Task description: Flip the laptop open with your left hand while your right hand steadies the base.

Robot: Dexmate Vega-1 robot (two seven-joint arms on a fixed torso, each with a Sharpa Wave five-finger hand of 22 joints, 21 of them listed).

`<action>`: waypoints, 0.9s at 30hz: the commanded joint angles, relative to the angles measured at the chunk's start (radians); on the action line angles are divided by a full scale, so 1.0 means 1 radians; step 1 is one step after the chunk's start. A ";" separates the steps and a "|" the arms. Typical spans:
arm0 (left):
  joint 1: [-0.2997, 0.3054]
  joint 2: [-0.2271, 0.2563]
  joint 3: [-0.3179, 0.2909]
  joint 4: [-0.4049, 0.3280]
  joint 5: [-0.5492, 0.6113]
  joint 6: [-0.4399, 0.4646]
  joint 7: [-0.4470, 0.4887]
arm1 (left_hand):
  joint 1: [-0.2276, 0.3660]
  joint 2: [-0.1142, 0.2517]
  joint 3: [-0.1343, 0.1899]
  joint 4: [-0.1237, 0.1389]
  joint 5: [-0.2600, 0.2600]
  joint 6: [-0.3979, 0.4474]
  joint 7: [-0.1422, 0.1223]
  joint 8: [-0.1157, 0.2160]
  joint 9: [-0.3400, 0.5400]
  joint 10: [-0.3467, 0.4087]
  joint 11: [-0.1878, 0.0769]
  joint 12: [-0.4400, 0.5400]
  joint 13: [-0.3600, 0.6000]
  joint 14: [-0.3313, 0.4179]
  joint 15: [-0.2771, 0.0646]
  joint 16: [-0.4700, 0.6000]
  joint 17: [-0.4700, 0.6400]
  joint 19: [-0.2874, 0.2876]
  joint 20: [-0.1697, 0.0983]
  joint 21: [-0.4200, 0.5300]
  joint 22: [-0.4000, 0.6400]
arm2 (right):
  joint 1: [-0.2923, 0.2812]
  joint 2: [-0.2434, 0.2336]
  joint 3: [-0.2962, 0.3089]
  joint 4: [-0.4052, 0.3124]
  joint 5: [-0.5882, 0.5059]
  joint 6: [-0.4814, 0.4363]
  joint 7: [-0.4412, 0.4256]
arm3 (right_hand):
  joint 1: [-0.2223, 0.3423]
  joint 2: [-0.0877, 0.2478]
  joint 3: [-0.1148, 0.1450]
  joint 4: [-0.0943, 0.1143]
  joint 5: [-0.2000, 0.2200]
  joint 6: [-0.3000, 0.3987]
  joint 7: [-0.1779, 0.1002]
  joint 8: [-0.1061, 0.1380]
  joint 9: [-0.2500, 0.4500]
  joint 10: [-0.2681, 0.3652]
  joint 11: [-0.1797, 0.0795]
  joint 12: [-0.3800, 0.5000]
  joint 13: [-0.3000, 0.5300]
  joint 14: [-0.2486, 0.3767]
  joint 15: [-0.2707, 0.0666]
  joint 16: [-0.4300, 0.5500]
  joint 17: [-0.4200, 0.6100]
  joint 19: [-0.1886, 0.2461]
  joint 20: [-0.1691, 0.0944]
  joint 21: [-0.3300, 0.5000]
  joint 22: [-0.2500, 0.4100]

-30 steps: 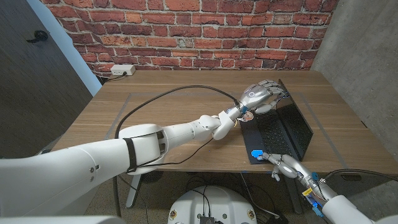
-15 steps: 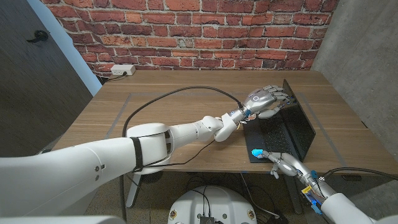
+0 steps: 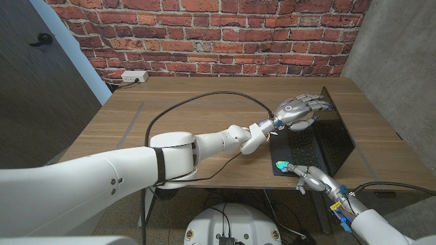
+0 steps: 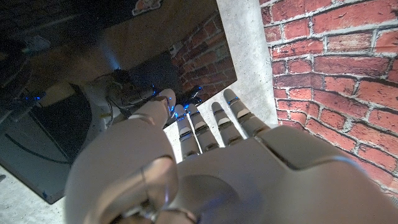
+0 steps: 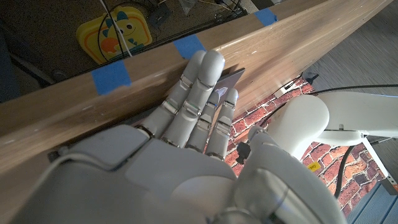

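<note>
The laptop [image 3: 315,144] stands open on the right half of the wooden table [image 3: 184,116], its base at the near edge and its dark screen tilted back to the right. The left hand [image 3: 300,109] reaches across, fingers side by side and extended against the lid's inner face. The right hand [image 3: 308,178] presses extended, close-set fingers on the base's near corner, beside blue tape [image 5: 111,77].

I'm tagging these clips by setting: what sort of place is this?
Probably an indoor office or lab corner, not a home. A bare brick wall stands behind a wooden table that holds a laptop, and a power strip lies at the table's far edge.
</note>
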 commanded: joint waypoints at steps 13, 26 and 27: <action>-0.022 -0.077 0.051 0.041 -0.016 0.005 -0.092 | 0.011 0.005 0.004 -0.003 0.005 0.017 0.012 -0.005 0.004 -0.003 -0.001 0.015 -0.003 -0.026 -0.136 0.010 -0.002 -0.026 0.007 -0.011 0.000 | -0.004 -0.009 0.008 0.009 0.007 0.013 -0.006 | -0.016 -0.005 0.004 0.007 0.001 0.009 0.005 -0.001 0.002 0.011 0.003 0.009 0.004 0.014 -0.023 0.016 0.013 -0.004 -0.065 0.011 -0.004; 0.025 0.165 -0.038 -0.352 -0.010 0.119 -0.142 | 0.006 0.006 0.003 0.004 0.005 0.025 0.013 -0.007 0.004 0.002 -0.004 0.019 -0.005 -0.024 -0.132 0.015 -0.001 -0.029 0.012 -0.012 -0.001 | 0.008 -0.026 0.011 -0.034 -0.007 -0.026 0.019 | -0.029 -0.007 0.004 0.012 0.003 0.010 0.006 -0.002 0.002 0.013 0.002 0.009 0.004 0.015 -0.022 0.030 0.020 -0.008 -0.065 0.022 -0.010; 0.037 0.202 -0.057 -0.409 -0.009 0.129 -0.153 | 0.006 0.006 0.004 0.004 0.005 0.024 0.013 -0.008 0.004 0.001 -0.004 0.019 -0.005 -0.024 -0.132 0.015 -0.002 -0.029 0.012 -0.012 -0.001 | 0.011 -0.025 0.008 -0.042 -0.013 -0.035 0.015 | -0.029 -0.007 0.004 0.012 0.003 0.010 0.006 -0.002 0.002 0.013 0.002 0.009 0.004 0.014 -0.022 0.030 0.020 -0.007 -0.065 0.023 -0.010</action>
